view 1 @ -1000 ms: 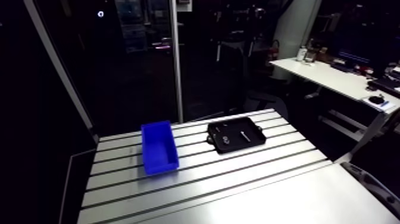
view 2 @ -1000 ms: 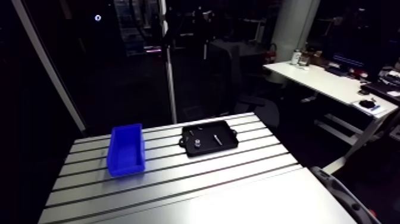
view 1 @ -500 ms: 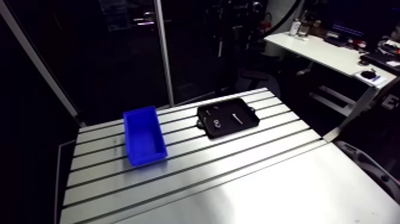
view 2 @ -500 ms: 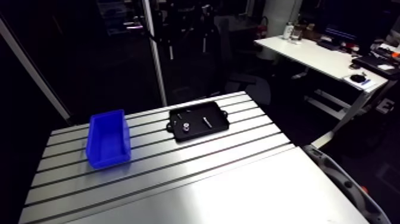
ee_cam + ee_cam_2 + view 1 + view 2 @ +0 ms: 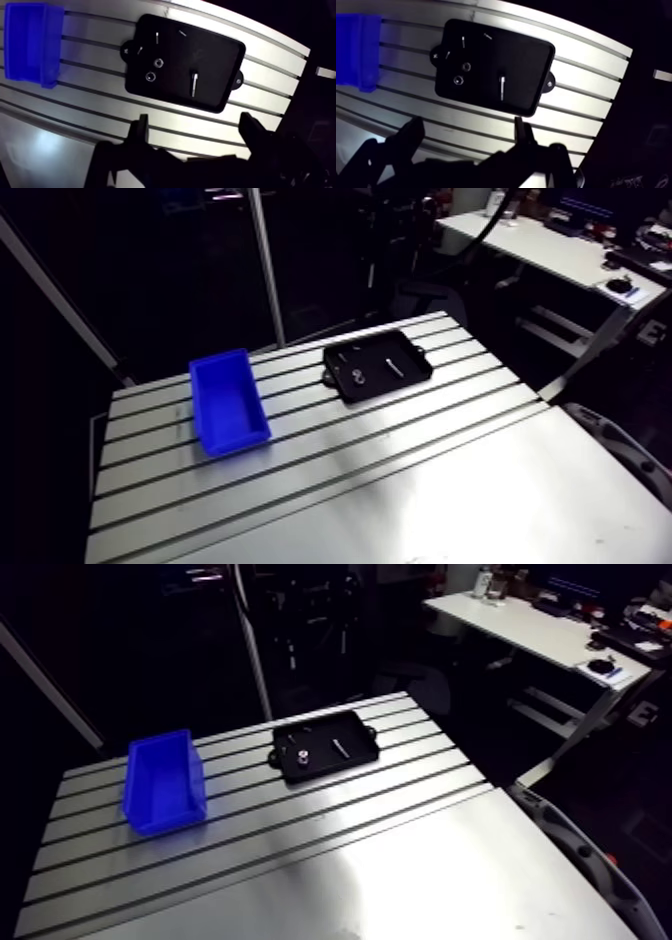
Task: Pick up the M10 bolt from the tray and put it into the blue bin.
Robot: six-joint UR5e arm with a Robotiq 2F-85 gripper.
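A black tray point(image 5: 217, 62) lies on the slotted table, ahead of my gripper point(image 5: 195, 122) in the wrist view. In it a slim silvery bolt point(image 5: 194, 84) lies alone near the middle. The gripper hangs well above the table, just short of the tray's near edge. It is open and nothing sits between its fingers point(image 5: 142, 125). The blue bin point(image 5: 228, 403) stands empty on the table, to the left of the tray point(image 5: 378, 368) in the arm view. Part of the gripper shows in the arm view.
Two small nuts point(image 5: 158, 62) and some small screws point(image 5: 157, 36) lie in the half of the tray nearer the bin. A smooth metal plate point(image 5: 450, 498) covers the table's front part. The table's right edge point(image 5: 545, 403) drops off beside the tray.
The arm view has shifted and now looks down on the table from higher up, so the camera has moved. The bin, the tray and its parts lie as before.
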